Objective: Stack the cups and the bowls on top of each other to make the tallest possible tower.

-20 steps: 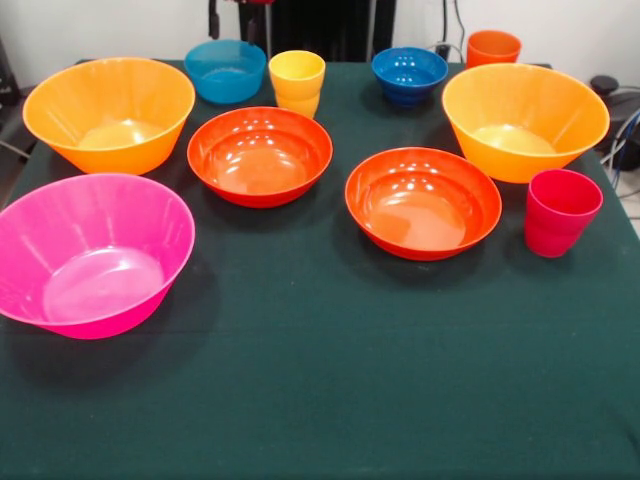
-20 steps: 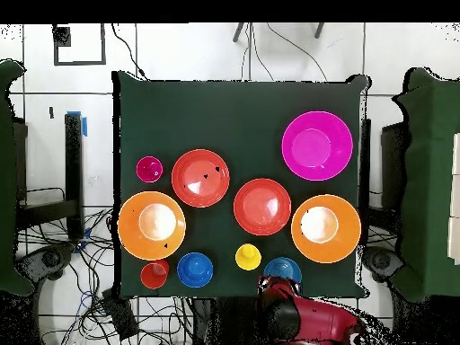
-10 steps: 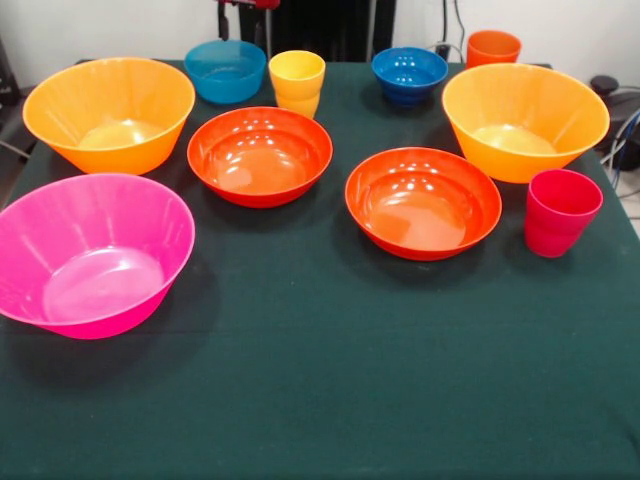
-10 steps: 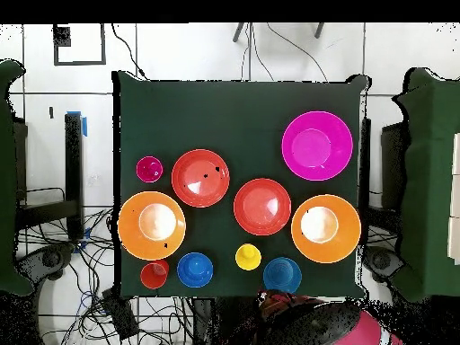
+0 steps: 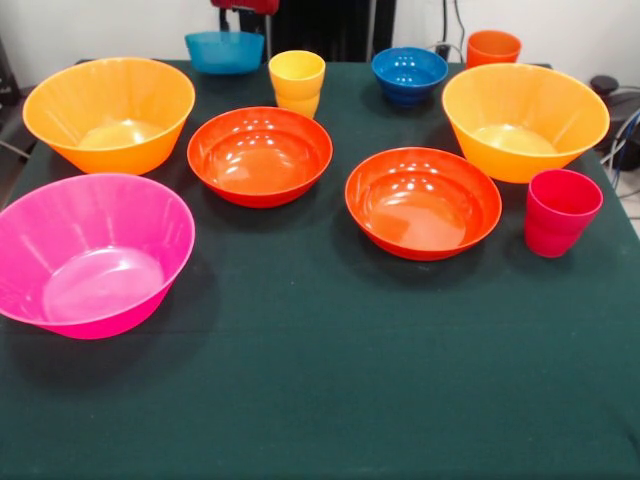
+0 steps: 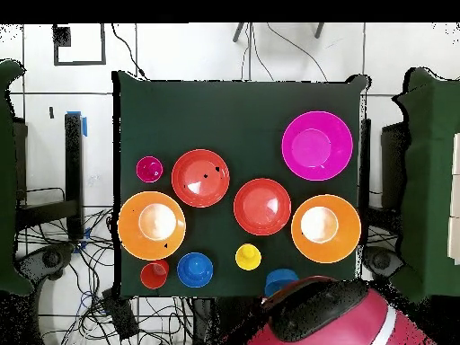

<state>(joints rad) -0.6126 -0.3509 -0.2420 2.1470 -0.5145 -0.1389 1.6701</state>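
My gripper [image 5: 240, 12] shows only at the top edge of the front view, right above the light blue bowl [image 5: 225, 50], which lies tipped toward my base at the table's far edge. In the overhead view my arm [image 6: 323, 314] covers part of that bowl [image 6: 280, 279]. All else stands singly on the green cloth: two large orange bowls [image 5: 110, 110] [image 5: 525, 120], the pink bowl [image 5: 90, 255], two red-orange bowls [image 5: 260, 155] [image 5: 423, 202], the dark blue bowl [image 5: 409, 75], the yellow cup [image 5: 297, 82], the orange cup [image 5: 493, 47] and the red-pink cup [image 5: 561, 212].
The table [image 6: 234, 108] is covered in dark green cloth; its half away from my base holds the pink bowl [image 6: 316, 145], the red-pink cup and most of one red-orange bowl. Cables lie on the floor [image 6: 81, 269] beside my base. Other green-covered tables [image 6: 431, 180] stand at both sides.
The light blue bowl has tipped over on the cloth and moved back toward my base. My arm has swung out over the table edge in the overhead view. The other things have not moved.
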